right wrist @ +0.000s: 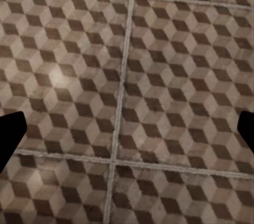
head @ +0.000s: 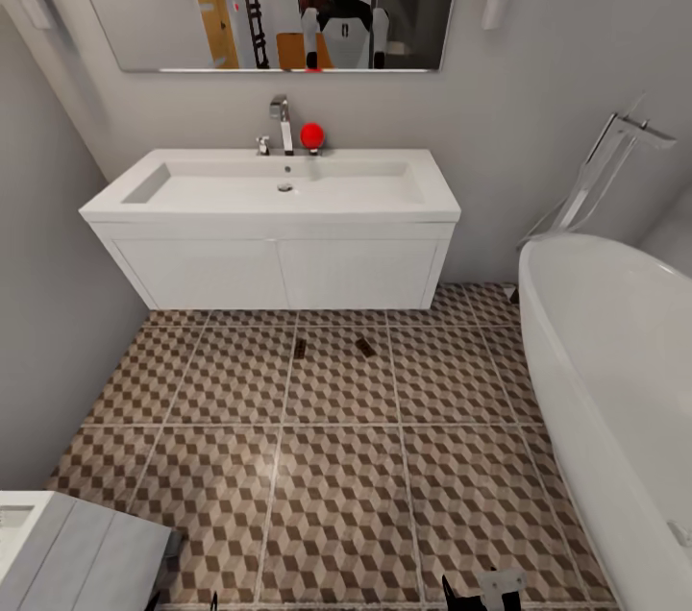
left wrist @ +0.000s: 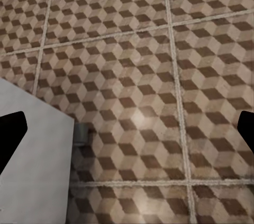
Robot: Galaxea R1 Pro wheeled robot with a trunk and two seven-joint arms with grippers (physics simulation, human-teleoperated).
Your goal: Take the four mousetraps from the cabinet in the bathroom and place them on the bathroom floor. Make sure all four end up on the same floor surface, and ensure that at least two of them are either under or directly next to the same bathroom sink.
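Note:
Two mousetraps, one [head: 300, 349] left of the other [head: 365, 347], lie flat on the bathroom floor [head: 336, 496], just in front of the white bathroom sink [head: 269, 246] and close to each other. They are small brown boards with dark parts. My left gripper [left wrist: 127, 129] hangs open over bare tiles, its dark fingertips [left wrist: 10, 129] at the picture's edges. My right gripper [right wrist: 127, 129] is open too, above a grout crossing, with nothing between its fingers. Both are low and near me, well short of the traps. The cabinet under the sink is in view.
A white oval bathtub [head: 615, 380] with a chrome floor faucet [head: 605, 169] fills the right side. A white boxy unit [head: 67, 544] stands at the near left, close under my left gripper. A red ball [head: 311, 135] sits by the sink faucet. A grey wall [head: 48, 304] closes the left.

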